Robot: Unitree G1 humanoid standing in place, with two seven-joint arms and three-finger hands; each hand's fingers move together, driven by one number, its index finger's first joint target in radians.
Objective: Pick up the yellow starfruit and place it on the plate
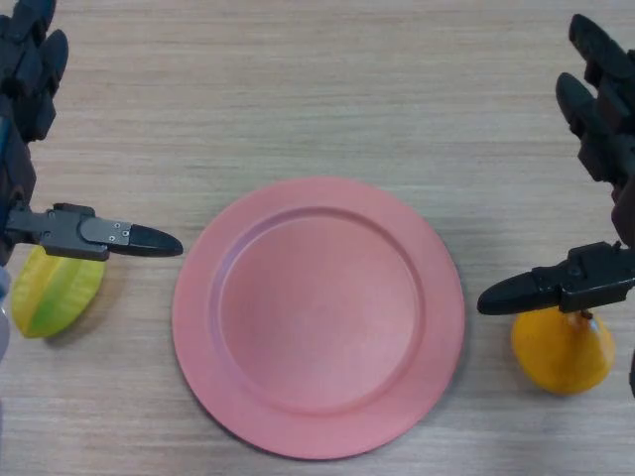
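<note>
One pink plate (317, 317) in the middle of a wooden table (317, 99), with nothing on it. One yellow starfruit (55, 293), a bit green along one side, lying on the table just left of the plate, not touching it. One orange fruit (561, 349) on the table just right of the plate, also not touching it. Two black hands. Left hand (30, 119) coming in from the left edge, up above the starfruit. Fingers (35, 59) pointing up and away near the top left corner, fairly straight. Thumb (109, 236) sticking out sideways toward the plate, its tip close to the plate's left rim and over the top edge of the starfruit. Spread wide, with nothing in it. Hard to say if the thumb touches the starfruit or just hangs over it. Right hand (605, 188) coming in from the right edge, much like a mirror of the left. Fingers (595, 89) stretched up toward the top right corner, thumb (546, 288) pointing sideways at the plate's right rim, over the top of the orange fruit. Also spread wide and holding nothing. Starfruit still on the table by the left hand, not on the plate.
</note>
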